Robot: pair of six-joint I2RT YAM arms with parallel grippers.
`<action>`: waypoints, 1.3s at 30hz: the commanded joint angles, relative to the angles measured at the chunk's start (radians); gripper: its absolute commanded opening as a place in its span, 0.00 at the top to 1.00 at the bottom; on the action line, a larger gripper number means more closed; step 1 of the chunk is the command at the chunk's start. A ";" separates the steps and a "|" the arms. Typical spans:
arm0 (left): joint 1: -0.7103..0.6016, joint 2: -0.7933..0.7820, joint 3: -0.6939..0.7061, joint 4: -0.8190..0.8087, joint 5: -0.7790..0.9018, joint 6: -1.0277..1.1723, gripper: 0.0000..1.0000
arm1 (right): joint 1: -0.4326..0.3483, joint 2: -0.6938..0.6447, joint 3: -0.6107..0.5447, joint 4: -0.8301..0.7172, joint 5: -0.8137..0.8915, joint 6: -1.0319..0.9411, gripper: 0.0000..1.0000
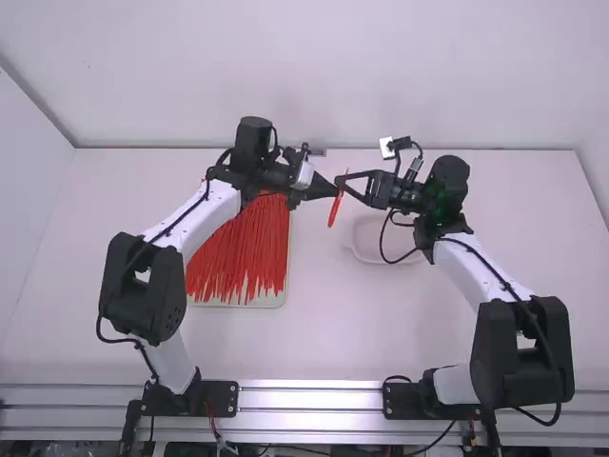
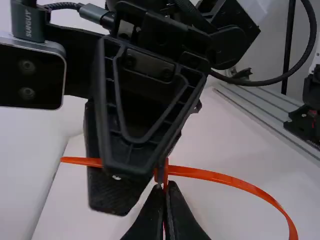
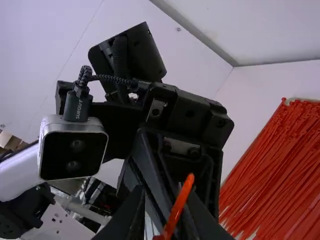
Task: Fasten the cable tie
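1. High view: over the far middle of the tabletop (image 1: pixel 428 324), the left gripper (image 1: pixel 309 181) and right gripper (image 1: pixel 352 185) meet on one red cable tie (image 1: pixel 334 205). It is held in the air beside the pile of ties (image 1: pixel 238 257).
2. Left wrist view: this arm's fingers are pinched tight on the tie, and the strap bows out in a loop.
3. Right wrist view: the tie stands between this arm's fingers. The tail is already through the head, so only tightening seems left to do.
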 commanded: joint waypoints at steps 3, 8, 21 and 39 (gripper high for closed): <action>0.010 -0.002 -0.005 -0.001 0.011 -0.001 0.98 | -0.004 0.004 0.018 0.005 -0.021 0.003 0.83; 0.011 -0.002 -0.005 -0.008 0.011 -0.013 0.98 | -0.004 0.004 0.018 0.005 -0.021 0.003 0.85; 0.018 -0.002 -0.005 -0.067 0.000 0.000 0.98 | -0.005 0.004 0.018 0.005 -0.021 0.003 0.89; 0.017 -0.002 -0.005 -0.068 -0.012 0.000 0.98 | -0.011 0.004 0.018 0.014 -0.028 0.000 1.00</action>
